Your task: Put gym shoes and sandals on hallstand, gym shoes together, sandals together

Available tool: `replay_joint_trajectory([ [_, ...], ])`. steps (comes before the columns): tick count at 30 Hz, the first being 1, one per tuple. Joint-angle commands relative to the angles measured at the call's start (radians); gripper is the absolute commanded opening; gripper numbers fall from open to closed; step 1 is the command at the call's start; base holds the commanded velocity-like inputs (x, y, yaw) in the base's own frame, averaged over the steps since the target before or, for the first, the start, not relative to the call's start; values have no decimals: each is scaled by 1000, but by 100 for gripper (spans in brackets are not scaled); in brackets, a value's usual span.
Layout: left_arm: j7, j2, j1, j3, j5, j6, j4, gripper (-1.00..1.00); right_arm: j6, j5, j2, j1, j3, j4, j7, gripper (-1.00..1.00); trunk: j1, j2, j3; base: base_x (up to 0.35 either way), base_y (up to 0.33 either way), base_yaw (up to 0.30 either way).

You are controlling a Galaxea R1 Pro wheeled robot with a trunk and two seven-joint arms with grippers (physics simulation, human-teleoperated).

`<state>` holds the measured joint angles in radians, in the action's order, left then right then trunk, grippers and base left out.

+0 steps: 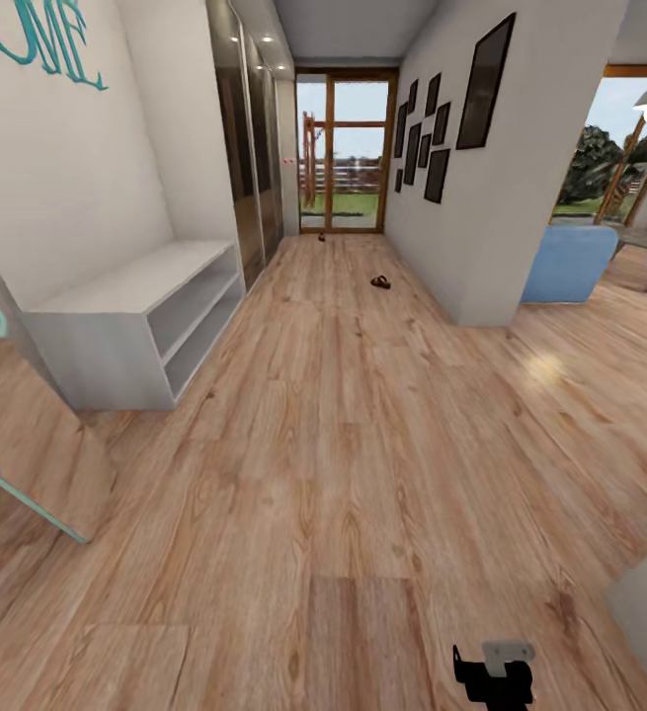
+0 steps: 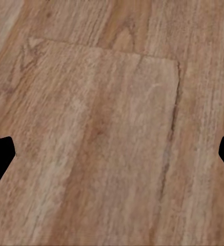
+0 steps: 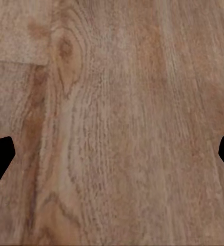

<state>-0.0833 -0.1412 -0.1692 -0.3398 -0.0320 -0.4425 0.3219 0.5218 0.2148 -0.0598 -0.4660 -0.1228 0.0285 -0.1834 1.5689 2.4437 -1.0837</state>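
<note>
Wide bare corridor floor (image 1: pixel 363 474), hallstand (image 1: pixel 140 331) against left wall, one sandal (image 1: pixel 380 282) mid-corridor, another dark shoe (image 1: pixel 321 237) near glass door (image 1: pixel 346 153), left gripper (image 2: pixel 112 154) and right gripper (image 3: pixel 112 154) spread wide, empty.

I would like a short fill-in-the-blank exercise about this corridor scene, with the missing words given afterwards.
1. The two sandals lie on the ___, far down the corridor.
2. The white shoe rack stands against the wall on the ___ side of the head view.
3. Its shelves hold ___ shoes.
4. In the wrist views, the left tool and the right tool each have their fingers spread ___.

Missing words: floor; left; no; open
</note>
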Motion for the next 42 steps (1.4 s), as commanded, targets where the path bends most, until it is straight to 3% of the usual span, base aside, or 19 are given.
replay_joint_trajectory([
  [1, -9, 0, -1, -8, -3, -3, -1, 100, 3, 11, 0, 0, -8, -1, -4, 100, 0, 0, -1, 335, 3, 273],
  [7, -9, 1, -1, -9, -3, -4, -1, 100, 3, 11, 0, 0, -8, -1, -4, 100, 0, 0, -1, 336, 1, 241],
  [26, -9, 0, -1, -8, -3, -4, -1, 100, -1, 13, -2, 1, -7, -2, -5, 100, 0, 0, -1, 339, 0, 5],
  [33, -9, 0, -1, -8, -3, -4, -1, 100, -3, 14, -1, 39, -7, -2, -5, 100, 0, 0, -1, 339, 0, 0],
  [34, -9, 0, -1, -9, -3, -4, -1, 100, -3, 14, 0, 74, -6, -2, -4, 100, 0, 0, -1, 339, 0, 0],
  [42, -9, 0, -1, -10, -2, -4, -1, 100, -3, 14, 0, 104, -6, -2, -4, 100, 0, 0, -1, 339, 0, 0],
])
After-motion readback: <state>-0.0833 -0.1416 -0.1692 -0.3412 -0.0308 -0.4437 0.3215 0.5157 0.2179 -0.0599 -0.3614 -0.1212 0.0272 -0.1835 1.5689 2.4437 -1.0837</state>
